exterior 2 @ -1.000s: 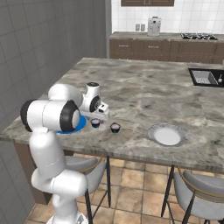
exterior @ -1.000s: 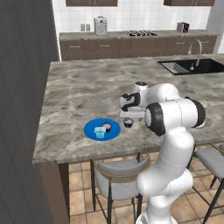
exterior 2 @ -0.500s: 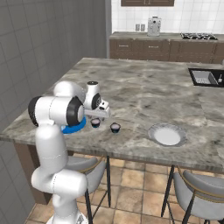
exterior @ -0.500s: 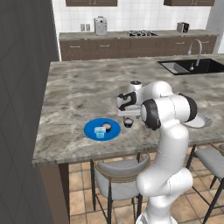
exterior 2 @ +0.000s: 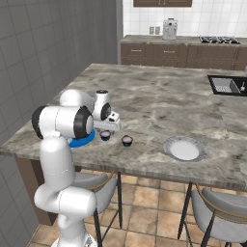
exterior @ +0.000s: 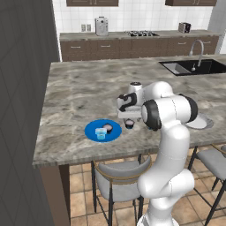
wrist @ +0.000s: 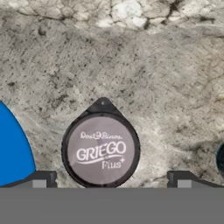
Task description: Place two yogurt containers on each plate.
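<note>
My gripper (wrist: pixel 111 180) is open and points straight down over a dark yogurt container (wrist: pixel 101 150) with a pale "GRIEGO Plus" lid, which lies between the fingertips (wrist: pixel 41 179) and below them. That same container (exterior 2: pixel 105 135) (exterior: pixel 129 124) stands on the counter just right of the blue plate (exterior: pixel 95 128). On the blue plate sit a light blue container (exterior: pixel 101 135) and a dark one (exterior: pixel 108 128). A third dark container (exterior 2: pixel 127 140) stands loose further right. The grey-white plate (exterior 2: pixel 184 148) lies bare.
The marble counter's front edge (exterior 2: pixel 144 169) runs close to the containers and plates. Stools (exterior: pixel 119 176) stand below it. A sink (exterior: pixel 194 67) is set in the far right of the counter. My own arm hides part of the blue plate (exterior 2: pixel 83 141).
The arm's elbow has shifted slightly, and the hand has settled over the dark container beside the blue plate. Jaws stayed open. Containers and plates have not moved.
</note>
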Controlling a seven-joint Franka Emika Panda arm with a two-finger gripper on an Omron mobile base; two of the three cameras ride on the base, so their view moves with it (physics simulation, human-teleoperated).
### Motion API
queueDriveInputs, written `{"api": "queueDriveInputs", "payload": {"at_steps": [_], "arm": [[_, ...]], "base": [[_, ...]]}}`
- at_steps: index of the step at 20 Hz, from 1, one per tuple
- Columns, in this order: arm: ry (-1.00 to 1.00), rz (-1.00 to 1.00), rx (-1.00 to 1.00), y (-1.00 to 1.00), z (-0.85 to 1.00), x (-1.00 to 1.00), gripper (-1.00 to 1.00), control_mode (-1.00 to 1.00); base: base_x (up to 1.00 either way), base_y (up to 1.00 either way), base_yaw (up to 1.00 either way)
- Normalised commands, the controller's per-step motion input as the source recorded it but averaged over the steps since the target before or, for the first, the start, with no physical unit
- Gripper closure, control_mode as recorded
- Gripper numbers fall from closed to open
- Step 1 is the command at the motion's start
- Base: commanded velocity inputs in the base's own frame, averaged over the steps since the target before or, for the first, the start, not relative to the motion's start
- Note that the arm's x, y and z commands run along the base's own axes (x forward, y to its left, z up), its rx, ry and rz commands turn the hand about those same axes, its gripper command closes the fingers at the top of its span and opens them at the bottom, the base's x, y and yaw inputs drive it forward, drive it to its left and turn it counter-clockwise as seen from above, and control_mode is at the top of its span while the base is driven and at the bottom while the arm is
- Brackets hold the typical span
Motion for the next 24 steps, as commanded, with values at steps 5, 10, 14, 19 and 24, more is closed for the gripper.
{"api": "queueDriveInputs", "payload": {"at_steps": [5, 10, 14, 19, 24], "arm": [[0.00, 0.00, 0.01, 0.04, -0.16, 0.00, -1.00, -1.00], [0.00, 0.00, 0.01, 0.05, -0.26, 0.00, -1.00, -1.00], [-0.03, 0.01, 0.00, 0.00, -0.32, 0.00, -1.00, -1.00], [-0.07, 0.00, -0.01, 0.00, -0.17, 0.01, 1.00, -1.00], [-0.08, 0.00, 0.02, -0.18, 0.27, -0.22, 1.00, -1.00]], "base": [[0.00, 0.00, 0.00], [0.00, 0.00, 0.00], [0.00, 0.00, 0.00], [0.00, 0.00, 0.00], [0.00, 0.00, 0.00]]}}
